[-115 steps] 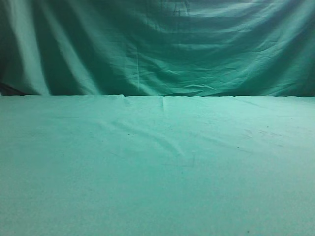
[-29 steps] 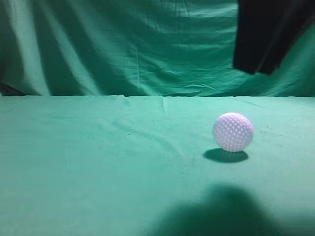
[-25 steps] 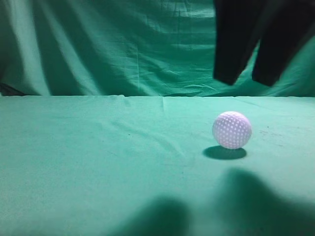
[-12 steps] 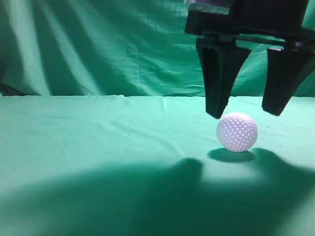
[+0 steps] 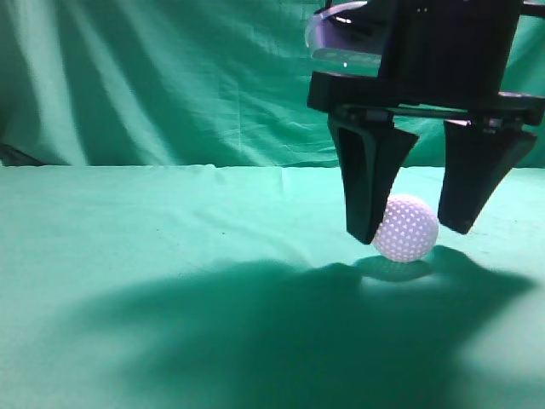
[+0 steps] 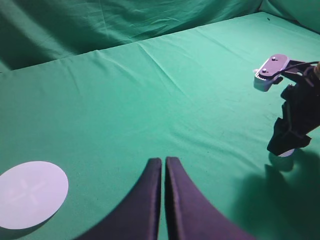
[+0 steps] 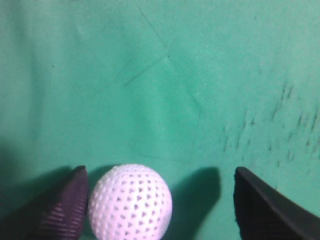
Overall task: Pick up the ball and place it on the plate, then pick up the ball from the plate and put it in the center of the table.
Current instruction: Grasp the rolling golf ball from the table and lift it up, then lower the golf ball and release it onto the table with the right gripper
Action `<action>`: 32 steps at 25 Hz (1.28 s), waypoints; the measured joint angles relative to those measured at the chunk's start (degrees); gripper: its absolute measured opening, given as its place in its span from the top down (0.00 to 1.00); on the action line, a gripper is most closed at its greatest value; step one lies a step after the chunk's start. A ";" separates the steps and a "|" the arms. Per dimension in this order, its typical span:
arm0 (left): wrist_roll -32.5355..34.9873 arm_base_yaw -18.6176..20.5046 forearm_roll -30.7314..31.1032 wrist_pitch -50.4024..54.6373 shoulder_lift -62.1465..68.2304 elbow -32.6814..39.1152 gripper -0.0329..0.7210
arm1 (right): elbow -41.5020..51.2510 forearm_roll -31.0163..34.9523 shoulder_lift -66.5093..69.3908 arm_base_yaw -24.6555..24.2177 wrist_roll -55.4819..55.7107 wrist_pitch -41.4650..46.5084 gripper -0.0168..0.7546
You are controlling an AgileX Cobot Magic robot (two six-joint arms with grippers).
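Observation:
The white dimpled ball (image 5: 406,228) rests on the green table (image 5: 153,247), right of the middle. My right gripper (image 5: 410,230) is open and lowered over it, one black finger on each side. In the right wrist view the ball (image 7: 131,202) lies between the jaws (image 7: 159,171), close against the left finger, with a wide gap to the right finger. My left gripper (image 6: 164,161) is shut and empty above the cloth. The white round plate (image 6: 30,192) lies flat at the lower left of the left wrist view, far from the ball (image 6: 286,153).
A draped green curtain (image 5: 170,77) hangs behind the table's far edge. The right arm (image 6: 295,115) stands at the right in the left wrist view. Dark smudges (image 7: 285,125) mark the cloth right of the ball.
The ball appeared on the bare table. My right gripper came down from the upper right and now straddles the ball with open fingers; its shadow spread over the cloth.

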 joint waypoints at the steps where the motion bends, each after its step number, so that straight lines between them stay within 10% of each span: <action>1: 0.00 0.00 0.00 0.00 -0.03 0.00 0.96 | 0.00 0.00 0.31 0.00 -0.09 -0.12 0.24; 7: 0.00 0.00 0.23 0.00 -0.03 0.00 0.96 | -0.13 1.08 1.84 0.00 -1.27 -0.60 0.24; 13: 0.00 0.00 0.33 0.00 -0.03 0.00 0.96 | -0.13 1.30 1.94 0.00 -1.91 -0.45 0.57; 32: -0.75 0.00 1.71 -4.91 -0.03 0.00 0.96 | -25.78 -5.75 0.55 -2.75 -0.86 13.94 0.56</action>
